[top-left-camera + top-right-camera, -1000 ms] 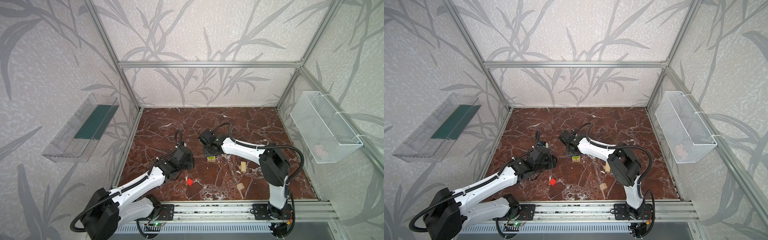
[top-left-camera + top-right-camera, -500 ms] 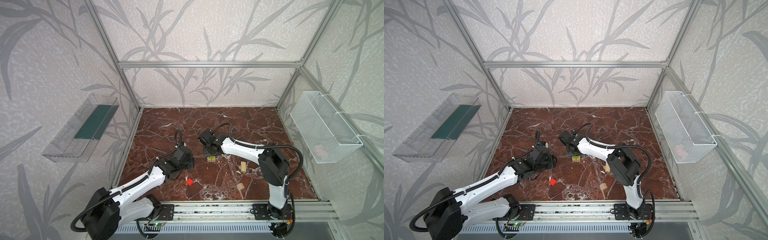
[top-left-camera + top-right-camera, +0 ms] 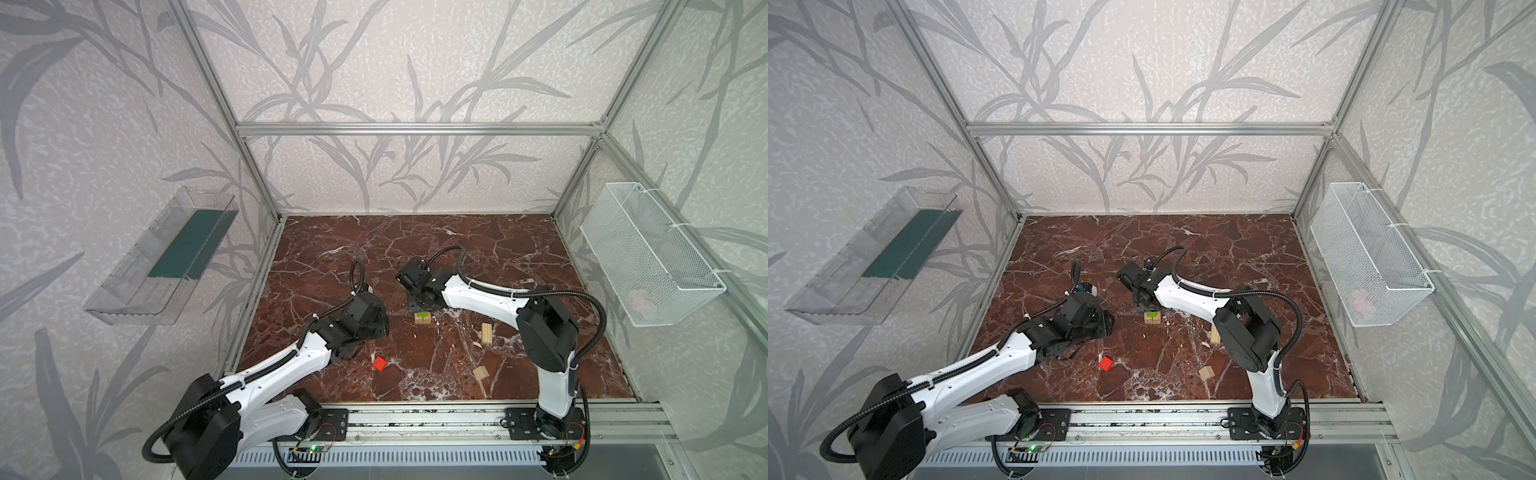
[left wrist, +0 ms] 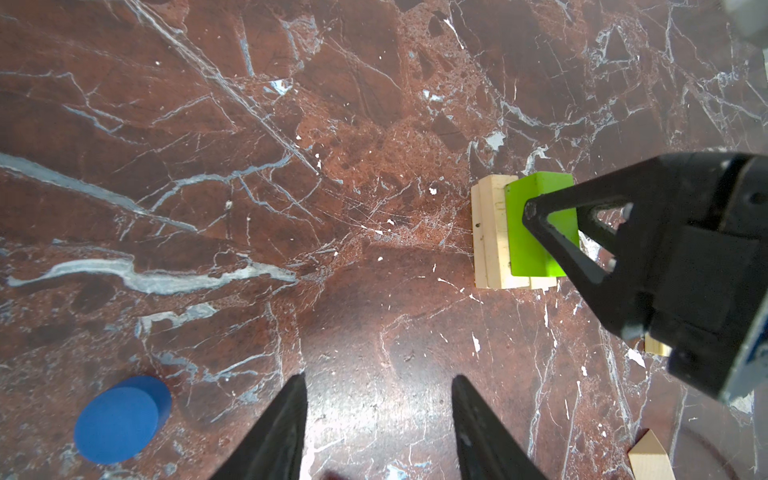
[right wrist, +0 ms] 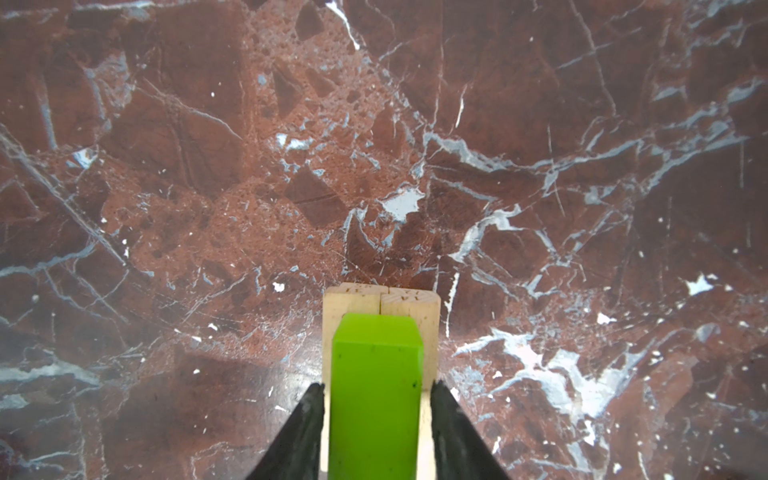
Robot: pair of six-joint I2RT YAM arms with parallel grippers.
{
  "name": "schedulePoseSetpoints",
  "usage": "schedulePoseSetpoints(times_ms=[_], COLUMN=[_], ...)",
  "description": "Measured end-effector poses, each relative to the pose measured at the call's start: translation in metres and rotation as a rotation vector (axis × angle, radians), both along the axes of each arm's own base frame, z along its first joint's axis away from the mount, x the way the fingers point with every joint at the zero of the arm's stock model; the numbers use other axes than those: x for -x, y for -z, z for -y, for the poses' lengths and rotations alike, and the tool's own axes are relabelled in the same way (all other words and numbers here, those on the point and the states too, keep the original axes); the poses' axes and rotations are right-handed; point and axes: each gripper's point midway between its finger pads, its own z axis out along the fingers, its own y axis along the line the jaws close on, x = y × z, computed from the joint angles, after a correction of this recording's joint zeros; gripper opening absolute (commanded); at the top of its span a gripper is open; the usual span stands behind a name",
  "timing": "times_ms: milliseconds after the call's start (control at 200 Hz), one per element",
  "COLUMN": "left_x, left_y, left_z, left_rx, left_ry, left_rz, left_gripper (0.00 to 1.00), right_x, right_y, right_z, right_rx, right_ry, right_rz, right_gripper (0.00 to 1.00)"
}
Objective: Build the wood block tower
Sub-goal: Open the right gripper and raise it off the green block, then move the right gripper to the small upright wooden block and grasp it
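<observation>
I see the right jaws straddling the lime-green bar point(image 5: 376, 395) atop two pale bars point(image 5: 409, 309), a sliver of gap each side. Left jaws hang parted and empty above the table point(image 4: 249, 199).

Left gripper point(image 4: 378, 377) held low, angled forward, jaws parted. Right gripper point(image 5: 377, 384) points down at a slant, jaws slightly apart.

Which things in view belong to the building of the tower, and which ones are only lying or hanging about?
For the job:
- lime-green bar, lying on two pale wood bars
- blue disc
- red block
- loose pale bar
- small pale block

Not for the job:
- white wire basket on the side wall
- clear plastic tray on the opposite wall
</observation>
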Motion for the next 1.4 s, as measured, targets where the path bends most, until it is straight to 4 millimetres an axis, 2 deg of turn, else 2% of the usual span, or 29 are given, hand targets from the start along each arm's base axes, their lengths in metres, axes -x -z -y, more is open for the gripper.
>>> schedulePoseSetpoints(times_ms=[180,325,445,535,640,840,1055,1220,1405], left_x=[0.001,0.004,0.007,0.011,0.017,0.032,0.048,0.055,0.053], left_y=[0.000,0.000,0.000,0.000,-0.001,-0.005,0.004,0.015,0.015], left_z=[0.002,0.006,0.011,0.016,0.025,0.050,0.077,0.092,0.104], left_rx=[0.008,0.024,0.042,0.055,0.075,0.118,0.122,0.107,0.110], left_ry=[0.009,0.027,0.047,0.064,0.087,0.154,0.223,0.255,0.271], left_rz=[-0.007,-0.020,-0.033,-0.043,-0.053,-0.051,-0.064,-0.088,-0.086], left_gripper=[0.55,0.57,0.59,0.59,0.60,0.65,0.70,0.71,0.71], right_x=[0.002,0.012,0.022,0.029,0.037,0.059,0.075,0.083,0.080], right_y=[-0.008,-0.034,-0.059,-0.065,-0.056,-0.024,0.004,0.022,0.029], right_z=[0.002,0.016,0.034,0.055,0.084,0.141,0.184,0.204,0.204], right_rx=[-0.017,-0.053,-0.083,-0.079,-0.053,0.020,0.037,0.046,0.029], right_ry=[-0.001,-0.012,-0.025,-0.024,-0.017,0.024,0.099,0.150,0.167], right_rz=[0.014,0.056,0.109,0.125,0.105,0.027,-0.044,-0.097,-0.118], right_gripper=[0.51,0.56,0.60,0.63,0.65,0.70,0.72,0.72,0.70])
